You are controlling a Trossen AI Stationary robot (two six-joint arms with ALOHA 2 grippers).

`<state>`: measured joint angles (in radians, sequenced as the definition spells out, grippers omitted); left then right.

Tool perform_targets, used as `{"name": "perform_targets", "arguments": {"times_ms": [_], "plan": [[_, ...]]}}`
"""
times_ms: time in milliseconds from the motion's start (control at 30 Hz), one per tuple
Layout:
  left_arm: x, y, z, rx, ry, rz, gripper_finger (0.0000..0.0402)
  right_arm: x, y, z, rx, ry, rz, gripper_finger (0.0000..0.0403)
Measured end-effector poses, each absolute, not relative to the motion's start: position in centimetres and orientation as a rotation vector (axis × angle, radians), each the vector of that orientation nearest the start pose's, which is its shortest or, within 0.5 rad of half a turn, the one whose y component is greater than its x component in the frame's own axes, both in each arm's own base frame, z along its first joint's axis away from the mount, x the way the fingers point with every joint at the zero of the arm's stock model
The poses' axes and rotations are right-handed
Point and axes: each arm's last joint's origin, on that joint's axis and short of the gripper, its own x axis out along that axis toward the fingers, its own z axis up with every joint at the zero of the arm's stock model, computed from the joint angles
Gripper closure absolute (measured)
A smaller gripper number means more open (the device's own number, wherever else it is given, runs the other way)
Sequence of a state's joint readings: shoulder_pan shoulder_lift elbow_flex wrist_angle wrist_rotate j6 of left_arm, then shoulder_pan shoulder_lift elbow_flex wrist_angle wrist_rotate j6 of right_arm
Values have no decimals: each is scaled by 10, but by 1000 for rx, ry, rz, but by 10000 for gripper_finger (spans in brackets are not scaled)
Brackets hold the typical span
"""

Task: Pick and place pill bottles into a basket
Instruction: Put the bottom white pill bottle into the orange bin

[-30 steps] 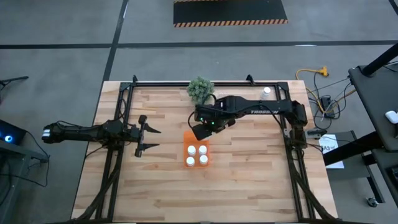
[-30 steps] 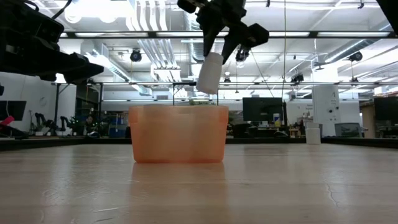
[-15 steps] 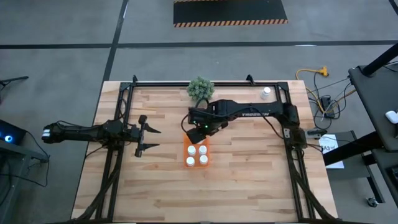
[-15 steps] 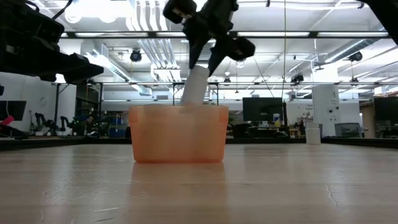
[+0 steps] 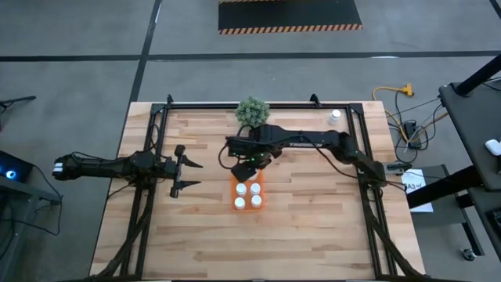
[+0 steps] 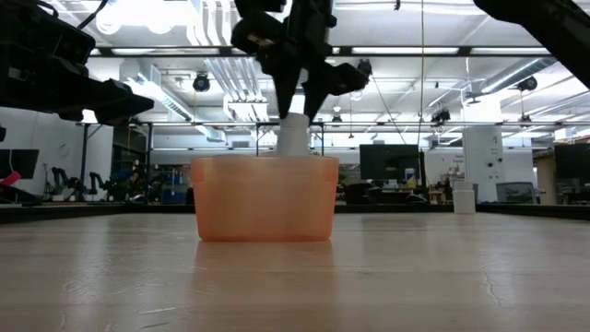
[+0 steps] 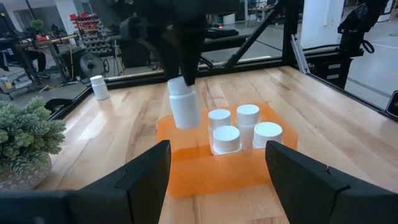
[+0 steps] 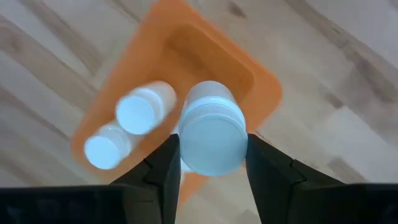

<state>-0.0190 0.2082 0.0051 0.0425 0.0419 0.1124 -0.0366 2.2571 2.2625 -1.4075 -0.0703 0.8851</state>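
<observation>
Since a second ago right gripper (image 6: pixel 297 88) dropped from above the rim, clamped on a pill bottle (image 7: pixel 184 103) now partly inside the orange basket (image 7: pixel 186 167) beside four others; placing step, next lower and release; left gripper (image 5: pixel 186 174) idle, splayed.

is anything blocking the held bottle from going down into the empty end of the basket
Nothing visible does. The right pincer holds the bottle over the basket's free end; the four bottles inside stand at the other end, apart from it.
</observation>
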Motion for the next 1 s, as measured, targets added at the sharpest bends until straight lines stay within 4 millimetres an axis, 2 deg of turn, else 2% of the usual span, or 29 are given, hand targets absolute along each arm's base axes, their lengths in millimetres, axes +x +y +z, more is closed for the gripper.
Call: {"name": "perform_targets", "arguments": {"times_ms": [400, 767, 1000], "plan": [[109, -3, 152, 111, 156, -69, 157, 451, -14, 289, 748, 1241, -576, 267], [109, -3, 152, 111, 156, -69, 157, 462, -12, 284, 612, 1183, -453, 267], [109, -3, 152, 111, 155, -69, 157, 462, -11, 277, 499, 1225, -375, 267]]}}
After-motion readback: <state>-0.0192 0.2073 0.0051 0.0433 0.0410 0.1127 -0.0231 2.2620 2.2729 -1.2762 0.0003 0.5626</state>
